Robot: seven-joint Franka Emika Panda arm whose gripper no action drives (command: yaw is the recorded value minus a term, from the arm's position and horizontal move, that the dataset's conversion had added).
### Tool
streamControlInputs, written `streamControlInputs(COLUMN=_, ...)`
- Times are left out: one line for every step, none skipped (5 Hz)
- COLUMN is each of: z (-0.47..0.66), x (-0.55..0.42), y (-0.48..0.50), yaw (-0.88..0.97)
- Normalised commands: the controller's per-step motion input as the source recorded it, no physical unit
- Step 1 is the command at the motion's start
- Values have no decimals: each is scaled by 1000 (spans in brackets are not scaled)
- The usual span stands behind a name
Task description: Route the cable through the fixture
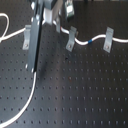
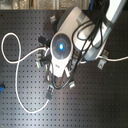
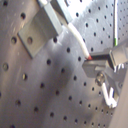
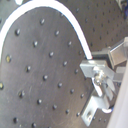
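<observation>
The white cable [image 1: 20, 107] runs from the near left of the first exterior view up to my gripper [image 1: 34, 69]. Further along, it passes the grey clips [image 1: 71, 37] across the back, and its blue band [image 1: 89, 42] sits between two of them. My gripper looks shut on the cable. In the first wrist view the cable [image 3: 76, 36] leaves a grey clip [image 3: 39, 31] and ends at the gripper [image 3: 95, 59]. In the second wrist view the cable [image 4: 55, 10] arcs into the gripper [image 4: 90, 64]. In the second exterior view the arm [image 2: 61, 46] hides the grip.
The black perforated board [image 1: 85, 90] carries everything. Another clip [image 1: 107, 40] stands at the first exterior view's right and one [image 1: 26, 36] at its left. In the second exterior view a wide cable loop [image 2: 17, 82] lies on the left, with clips [image 2: 49, 92] near the arm.
</observation>
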Motion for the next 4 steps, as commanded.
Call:
streamControlInputs(z=0, x=-5, y=-12, yaw=0)
streamControlInputs(z=4, x=-311, y=-348, yaw=-69)
streamControlInputs(z=1, x=-29, y=-60, yaw=-37)
streamControlInputs(z=-71, x=-150, y=-312, yaw=-286)
